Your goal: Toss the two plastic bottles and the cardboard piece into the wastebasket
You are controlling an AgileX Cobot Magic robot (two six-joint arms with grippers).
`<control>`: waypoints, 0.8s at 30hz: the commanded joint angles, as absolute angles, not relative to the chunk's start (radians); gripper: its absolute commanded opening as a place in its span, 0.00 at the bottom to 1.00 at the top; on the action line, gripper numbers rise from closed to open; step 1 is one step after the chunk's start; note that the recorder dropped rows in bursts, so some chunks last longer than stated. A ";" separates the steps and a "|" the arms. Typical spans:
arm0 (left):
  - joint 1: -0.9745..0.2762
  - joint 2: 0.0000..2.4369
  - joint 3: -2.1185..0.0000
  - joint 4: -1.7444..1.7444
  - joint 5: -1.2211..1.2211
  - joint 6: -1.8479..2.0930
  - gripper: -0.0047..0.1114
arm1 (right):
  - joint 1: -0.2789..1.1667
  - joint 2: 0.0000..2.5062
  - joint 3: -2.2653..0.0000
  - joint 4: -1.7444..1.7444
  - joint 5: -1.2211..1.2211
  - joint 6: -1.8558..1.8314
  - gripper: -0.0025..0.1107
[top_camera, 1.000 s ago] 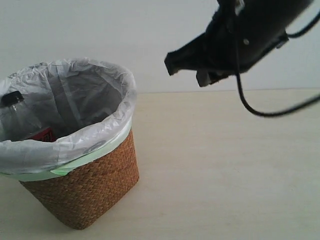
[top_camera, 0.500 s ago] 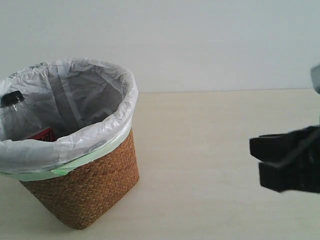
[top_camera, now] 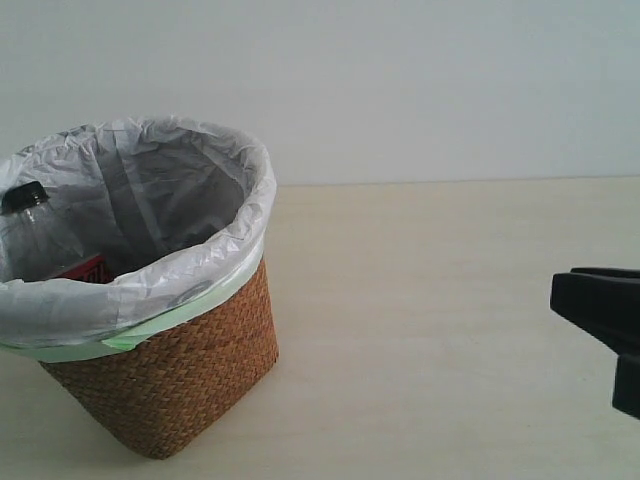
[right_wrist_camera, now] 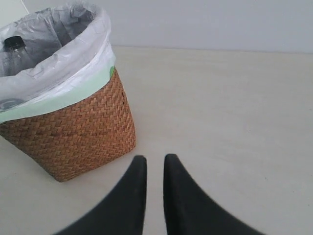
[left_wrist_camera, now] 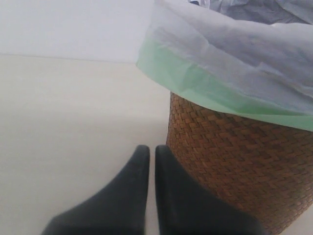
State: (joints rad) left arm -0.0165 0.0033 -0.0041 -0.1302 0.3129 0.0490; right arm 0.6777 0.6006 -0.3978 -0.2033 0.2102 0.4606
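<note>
The wicker wastebasket [top_camera: 180, 370] with its white bag stands at the left of the table. Inside it leans the black-capped bottle [top_camera: 25, 215] with the red label, also seen in the right wrist view [right_wrist_camera: 13, 49]. The green-capped bottle and the cardboard piece are not visible in any view. My right gripper [top_camera: 585, 330] is low at the right edge, far from the basket; its fingers [right_wrist_camera: 155, 159] are close together with nothing between them. My left gripper [left_wrist_camera: 152, 149] is shut and empty, right beside the basket's woven wall [left_wrist_camera: 234, 166].
Pale table surface [top_camera: 420, 300] stretches from the basket to the right arm. A plain white wall runs along the back. The bag's pale green edge [left_wrist_camera: 195, 83] overhangs the rim above the left fingers.
The right arm has swung from high beside the basket down and to the right, and now shows only at the right edge. The basket and the bottle have not moved.
</note>
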 commanded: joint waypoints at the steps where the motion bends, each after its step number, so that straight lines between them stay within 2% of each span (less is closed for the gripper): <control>1: -0.016 0.000 0.000 -0.127 0.310 0.044 0.07 | 0.672 0.593 -0.396 -0.215 0.206 0.460 0.09; 11: -0.016 0.000 0.000 -0.127 0.310 0.044 0.07 | 0.651 0.509 -0.370 -0.208 0.197 0.469 0.09; 16: -0.016 0.000 0.000 -0.127 0.310 0.044 0.07 | 0.589 0.265 -0.192 -0.206 0.000 0.473 0.09; 24: -0.016 0.000 0.000 -0.127 0.310 0.044 0.07 | 0.481 0.079 -0.020 -0.193 -0.063 0.491 0.09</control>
